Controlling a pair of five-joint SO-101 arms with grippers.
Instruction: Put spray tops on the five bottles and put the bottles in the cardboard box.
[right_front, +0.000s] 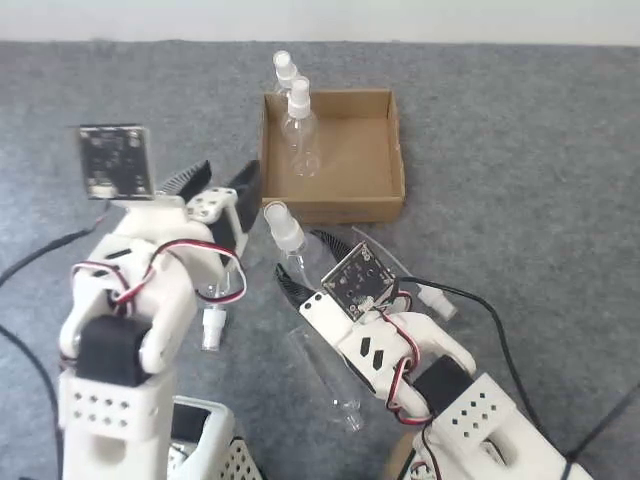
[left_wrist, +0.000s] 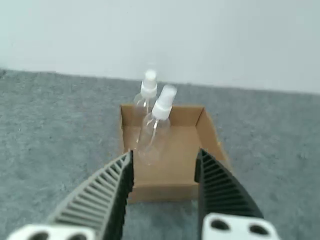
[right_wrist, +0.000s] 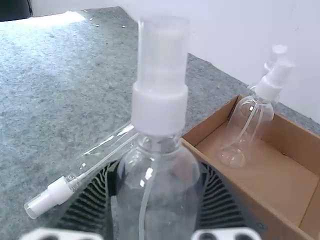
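right claw (right_front: 298, 255) clamped on a capped bottle (right_front: 283, 228) just outside the near wall of the cardboard box (right_front: 335, 210), left claw (left_wrist: 164, 154) half open and empty: lift it over that wall, clear of the two bottles standing inside (right_front: 302, 135).
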